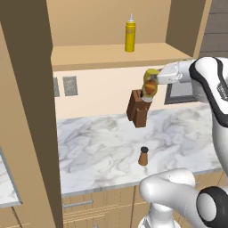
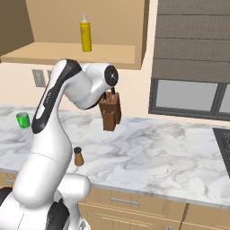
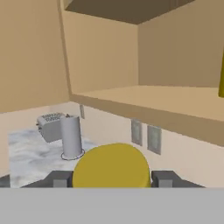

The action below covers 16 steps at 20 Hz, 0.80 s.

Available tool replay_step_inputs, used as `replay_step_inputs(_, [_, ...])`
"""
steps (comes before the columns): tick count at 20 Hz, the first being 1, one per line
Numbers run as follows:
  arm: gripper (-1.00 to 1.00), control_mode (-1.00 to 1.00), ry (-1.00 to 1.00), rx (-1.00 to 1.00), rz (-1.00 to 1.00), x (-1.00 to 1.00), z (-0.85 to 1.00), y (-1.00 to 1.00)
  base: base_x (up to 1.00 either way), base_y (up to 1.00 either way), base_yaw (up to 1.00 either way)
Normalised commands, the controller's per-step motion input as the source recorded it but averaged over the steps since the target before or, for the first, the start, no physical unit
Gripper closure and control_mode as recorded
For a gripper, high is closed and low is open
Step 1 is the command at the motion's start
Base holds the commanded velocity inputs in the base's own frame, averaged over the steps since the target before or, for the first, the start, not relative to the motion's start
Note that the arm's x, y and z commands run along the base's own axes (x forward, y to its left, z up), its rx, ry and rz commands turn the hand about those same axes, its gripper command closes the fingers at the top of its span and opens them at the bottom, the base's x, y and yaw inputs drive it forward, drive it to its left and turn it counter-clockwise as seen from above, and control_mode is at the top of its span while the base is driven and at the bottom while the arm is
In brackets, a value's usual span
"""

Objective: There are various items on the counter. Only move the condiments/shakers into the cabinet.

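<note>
The jaws are closed round the jar, carried in the air just below the cabinet shelf edge ahead, which could knock it loose if lifted late.

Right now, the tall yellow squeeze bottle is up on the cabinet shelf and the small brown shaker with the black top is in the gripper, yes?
Not quite: the gripper holds the yellow-orange jar, per the left base view. The shaker stands on the marble counter; the squeeze bottle is shelved.
</note>
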Motion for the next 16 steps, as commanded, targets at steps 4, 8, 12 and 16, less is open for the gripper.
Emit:
replay_step_inputs(4, [1.00, -1.00, -0.14, -0.01, 0.00, -0.14, 1.00, 0.28, 0.00, 0.00, 0.00])
replay_step_inputs(8, [1.00, -1.00, -0.18, -0.01, -0.01, -0.09, 0.92, 0.58, 0.00, 0.00, 0.00])
replay_step_inputs(12, [1.00, -1.00, -0.14, -0.02, -0.06, 0.00, 0.74, 0.47, 0.00, 0.00, 0.00])
replay_step_inputs(16, [1.00, -1.00, -0.11, -0.07, -0.18, 0.00, 0.47, 0.46, 0.00, 0.00, 0.00])
